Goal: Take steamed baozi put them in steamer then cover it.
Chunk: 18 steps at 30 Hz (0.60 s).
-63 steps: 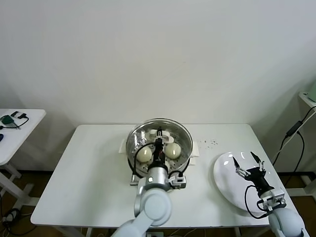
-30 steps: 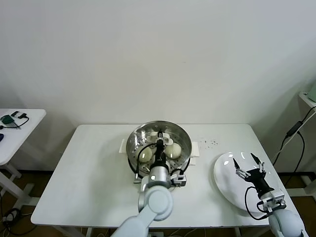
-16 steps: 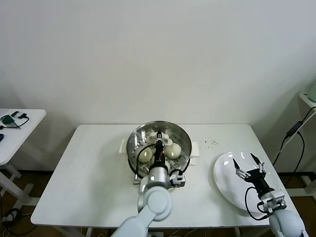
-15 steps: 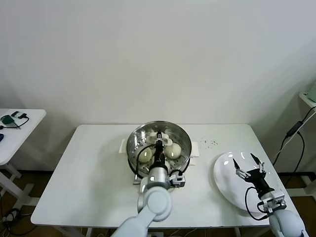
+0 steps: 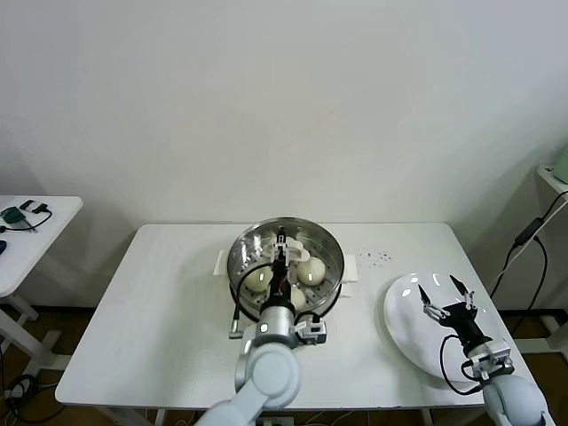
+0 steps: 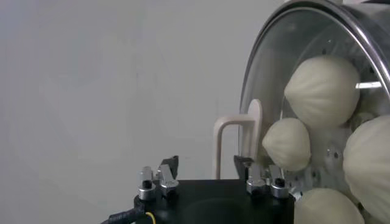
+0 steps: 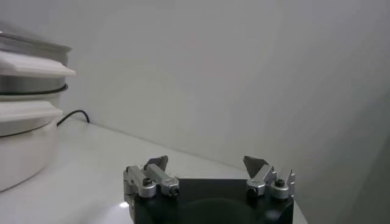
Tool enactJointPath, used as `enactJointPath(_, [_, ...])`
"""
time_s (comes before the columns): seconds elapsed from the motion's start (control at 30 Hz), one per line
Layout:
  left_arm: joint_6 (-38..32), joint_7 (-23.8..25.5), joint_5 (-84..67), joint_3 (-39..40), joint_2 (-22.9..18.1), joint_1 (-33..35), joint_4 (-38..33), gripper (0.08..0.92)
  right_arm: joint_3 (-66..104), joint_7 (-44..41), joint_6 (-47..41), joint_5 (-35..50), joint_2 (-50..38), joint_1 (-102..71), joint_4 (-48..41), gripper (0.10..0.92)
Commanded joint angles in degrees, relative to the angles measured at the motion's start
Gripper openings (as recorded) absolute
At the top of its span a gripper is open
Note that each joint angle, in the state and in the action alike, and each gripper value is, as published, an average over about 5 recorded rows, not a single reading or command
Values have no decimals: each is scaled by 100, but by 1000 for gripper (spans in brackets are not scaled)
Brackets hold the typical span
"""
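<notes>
The glass cover [image 6: 317, 91] sits on the steamer [image 5: 286, 262], sealing four baozi [image 6: 323, 90] inside. The left gripper [image 6: 207, 173] is spread around the cover's white handle [image 6: 241, 137], not pinching it. The right gripper [image 5: 445, 300] is parked, spread open, over a white plate [image 5: 404, 333].
</notes>
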Motion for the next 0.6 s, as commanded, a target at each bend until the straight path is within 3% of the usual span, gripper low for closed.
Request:
enactJointPath(0.03, [285,44,-184,-13,365,411,-891,693,4,121,-315,-297,-2,-6,46,823])
enactJointPath(0.2, [285,6,-330,-171,583,595,-1271,806,0,126,-382,-385,-11,-5,88,823])
enactJointPath(0.33, [285,-164,-719,-416,832,862,-1534,822,5,103,-377,-342,-7,-13,131,823])
enactJointPath(0.5, [198,-1052,-1780,-910,1136,1481,-1868,823,11,103,-383,-233,9,-13,147,823])
enactJointPath(0.6, [-288,-1677,-2445,-1438,1183,1843,-1994,823,7,98,-372,-207,21,-24,156,823])
